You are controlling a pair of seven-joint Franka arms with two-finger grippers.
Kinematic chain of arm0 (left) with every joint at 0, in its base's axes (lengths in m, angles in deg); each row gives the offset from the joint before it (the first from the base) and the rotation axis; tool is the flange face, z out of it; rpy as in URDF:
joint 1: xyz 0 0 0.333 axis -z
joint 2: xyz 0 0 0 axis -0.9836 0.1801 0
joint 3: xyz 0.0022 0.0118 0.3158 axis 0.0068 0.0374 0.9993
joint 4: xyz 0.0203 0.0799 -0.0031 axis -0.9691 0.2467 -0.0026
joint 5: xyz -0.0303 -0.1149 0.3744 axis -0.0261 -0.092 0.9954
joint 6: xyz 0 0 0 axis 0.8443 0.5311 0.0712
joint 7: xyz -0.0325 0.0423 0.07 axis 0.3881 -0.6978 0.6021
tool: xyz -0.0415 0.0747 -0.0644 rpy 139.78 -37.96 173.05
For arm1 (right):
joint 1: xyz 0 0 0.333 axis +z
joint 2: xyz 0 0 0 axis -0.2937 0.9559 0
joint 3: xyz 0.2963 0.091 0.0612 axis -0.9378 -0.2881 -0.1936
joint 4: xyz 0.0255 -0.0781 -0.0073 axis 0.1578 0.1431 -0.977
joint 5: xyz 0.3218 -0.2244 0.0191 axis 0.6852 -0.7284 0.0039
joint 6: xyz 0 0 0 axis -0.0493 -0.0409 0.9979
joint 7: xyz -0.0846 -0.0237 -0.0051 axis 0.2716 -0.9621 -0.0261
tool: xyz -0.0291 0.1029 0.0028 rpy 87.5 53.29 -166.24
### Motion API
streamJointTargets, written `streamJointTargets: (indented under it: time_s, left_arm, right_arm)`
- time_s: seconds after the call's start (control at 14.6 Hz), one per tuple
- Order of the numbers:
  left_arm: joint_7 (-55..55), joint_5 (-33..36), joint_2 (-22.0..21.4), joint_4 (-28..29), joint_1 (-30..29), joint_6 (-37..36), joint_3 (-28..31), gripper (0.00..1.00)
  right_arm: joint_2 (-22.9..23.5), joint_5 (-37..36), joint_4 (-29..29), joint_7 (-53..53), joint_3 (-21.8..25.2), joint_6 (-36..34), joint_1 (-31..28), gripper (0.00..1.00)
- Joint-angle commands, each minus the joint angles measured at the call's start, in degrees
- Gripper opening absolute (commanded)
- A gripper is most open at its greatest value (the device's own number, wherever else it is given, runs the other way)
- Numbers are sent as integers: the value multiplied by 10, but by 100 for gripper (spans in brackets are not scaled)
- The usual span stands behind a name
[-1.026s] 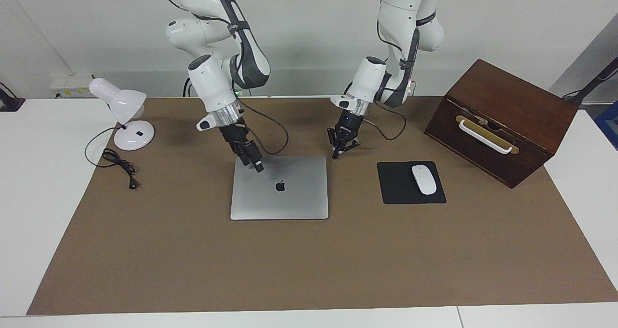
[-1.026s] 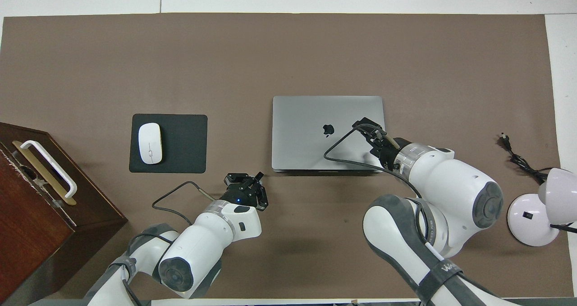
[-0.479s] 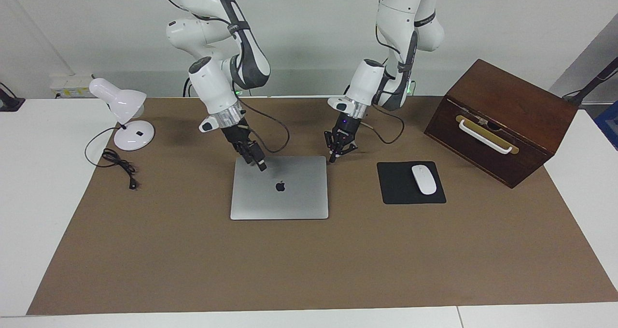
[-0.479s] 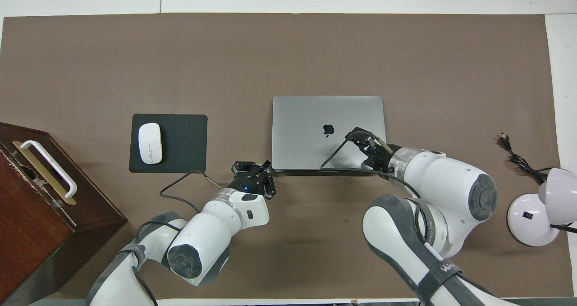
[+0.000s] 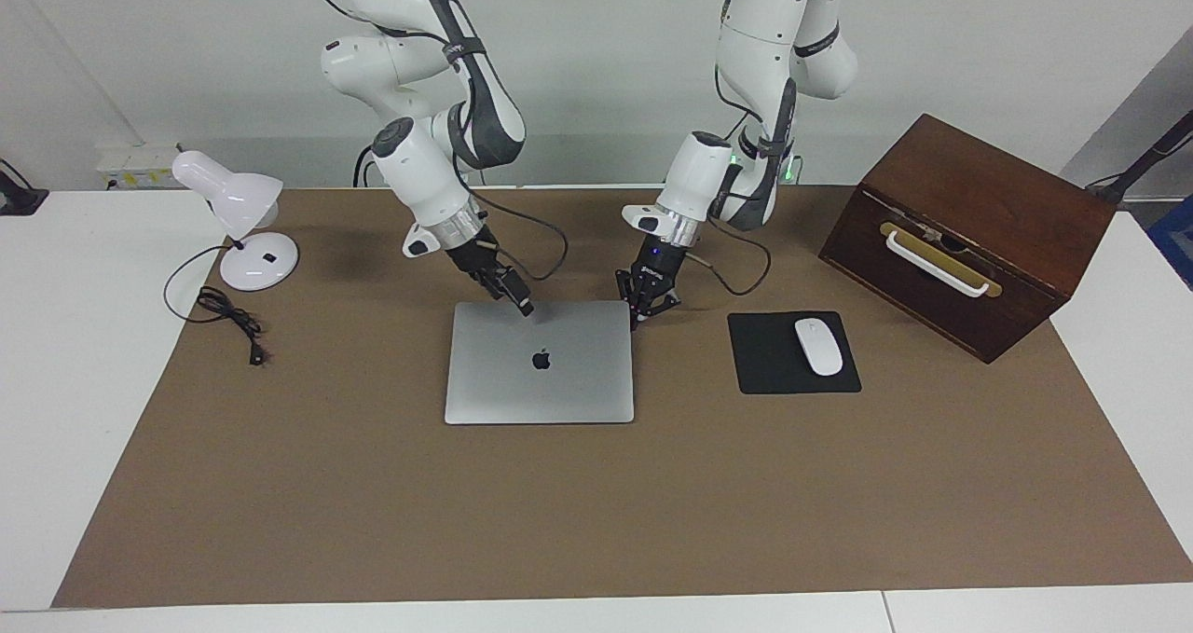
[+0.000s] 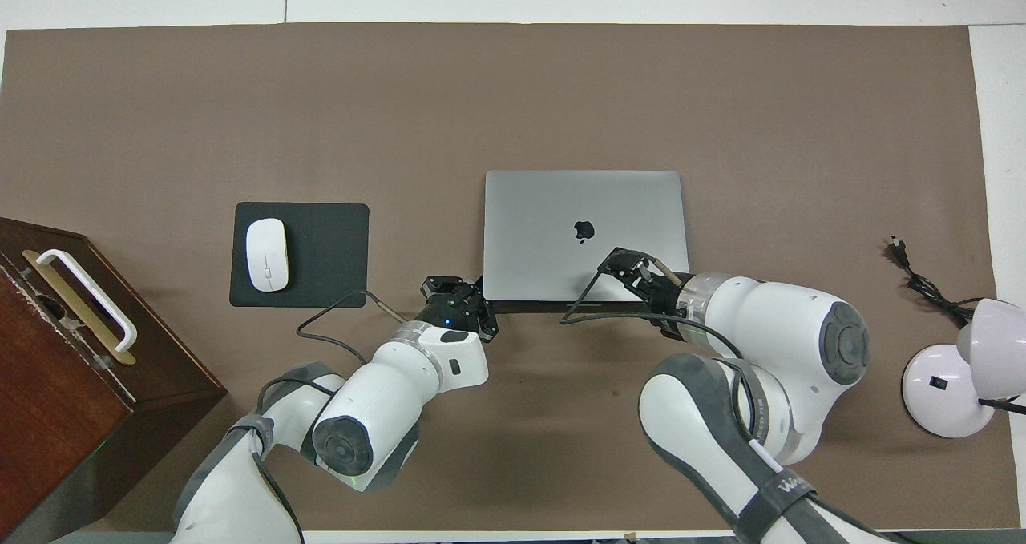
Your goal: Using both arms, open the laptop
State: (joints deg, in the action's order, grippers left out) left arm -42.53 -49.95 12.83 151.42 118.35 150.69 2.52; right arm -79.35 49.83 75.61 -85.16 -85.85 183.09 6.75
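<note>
The laptop (image 5: pixel 559 386) lies closed on the brown mat, silver-grey lid up with the dark apple logo; it also shows in the overhead view (image 6: pixel 545 207). My left gripper (image 5: pixel 643 309) is shut and low at the laptop's corner nearest the robots, toward the left arm's end; it also shows in the overhead view (image 6: pixel 473 297). My right gripper (image 5: pixel 522 302) is low over the lid's edge nearest the robots, close to the middle of that edge; it also shows in the overhead view (image 6: pixel 624 260). I cannot tell whether either gripper touches the laptop.
A black mouse pad (image 5: pixel 769 372) with a white mouse (image 5: pixel 817 346) lies beside the laptop toward the left arm's end. A brown wooden box (image 5: pixel 969 232) with a white handle stands past it. A white desk lamp (image 5: pixel 242 218) and its cord (image 5: pixel 228 316) are at the right arm's end.
The left gripper has moved down and sideways to the laptop's near corner. The right gripper has slid along the lid toward its near edge and middle. The laptop has stayed closed.
</note>
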Motion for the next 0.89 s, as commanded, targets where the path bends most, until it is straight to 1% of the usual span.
streamJointTargets:
  time_s: [0.0,0.14,0.27,0.41,0.62,0.68,0.82]
  left_arm:
    - [-9,0,18,-15,7,9,7,0]
    - [-9,0,18,-16,8,9,7,0]
    - [-9,0,18,-16,8,9,7,0]
    - [-9,0,19,-16,8,9,7,0]
    - [-10,0,25,-16,9,9,7,0]
    - [-10,0,26,-16,9,9,7,0]
    - [-10,0,26,-17,9,9,7,0]
  right_arm:
    - [-3,13,11,-7,-2,0,6,100]
    - [1,13,11,-3,-2,3,6,100]
    - [14,13,10,1,-2,13,6,100]
    - [20,14,10,-2,-2,46,7,100]
    - [23,18,10,-2,-2,57,8,100]
    - [23,19,10,-6,-3,76,10,100]
    - [31,69,7,-5,-3,112,45,100]
